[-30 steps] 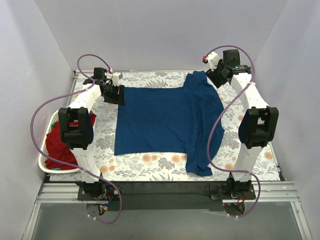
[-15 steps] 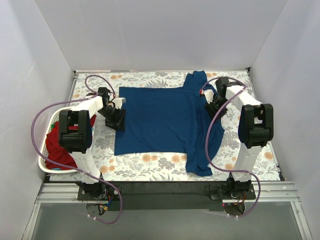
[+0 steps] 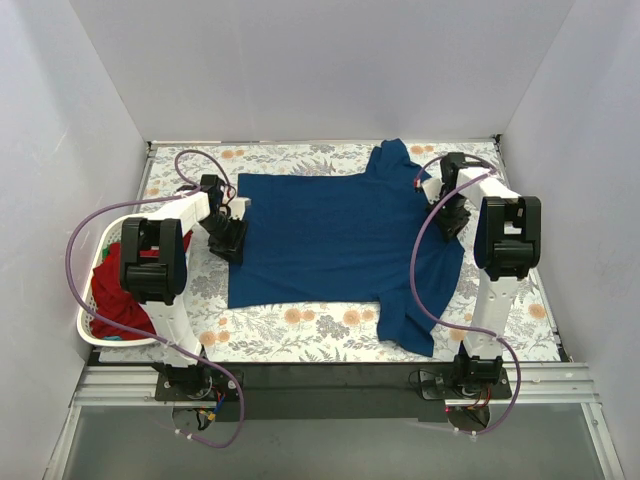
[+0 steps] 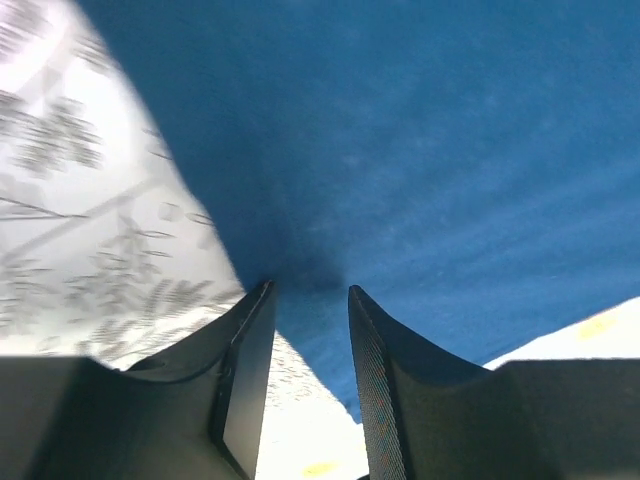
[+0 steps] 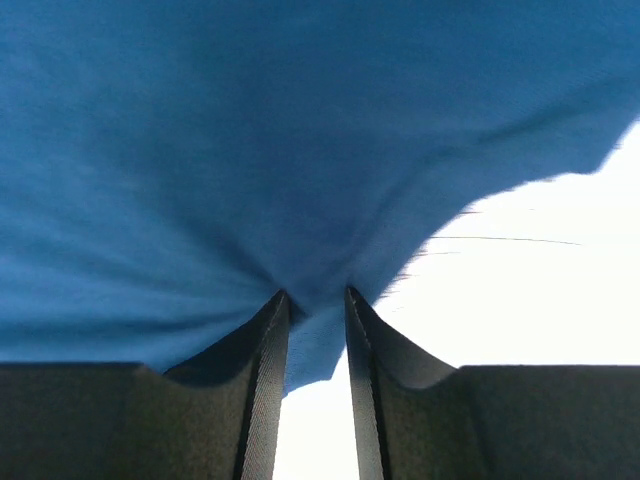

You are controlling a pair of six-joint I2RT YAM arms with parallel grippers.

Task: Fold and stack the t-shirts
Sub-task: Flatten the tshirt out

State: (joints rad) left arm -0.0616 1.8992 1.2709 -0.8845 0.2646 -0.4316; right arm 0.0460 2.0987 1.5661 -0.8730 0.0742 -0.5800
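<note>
The red t-shirt [image 3: 118,300] lies heaped in the white laundry basket [image 3: 86,326]; the left gripper [image 3: 231,240], jaws part open, is at the left edge of the navy t-shirt [image 3: 340,240] – spread on the floral table cover [image 3: 300,158] – and the right gripper [image 3: 450,218] likewise at its right side.

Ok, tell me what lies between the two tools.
Only the blue t-shirt, spread flat on the flowered table cover, spans from the left tool to the right tool; each is at an edge. The top view shows it.
</note>
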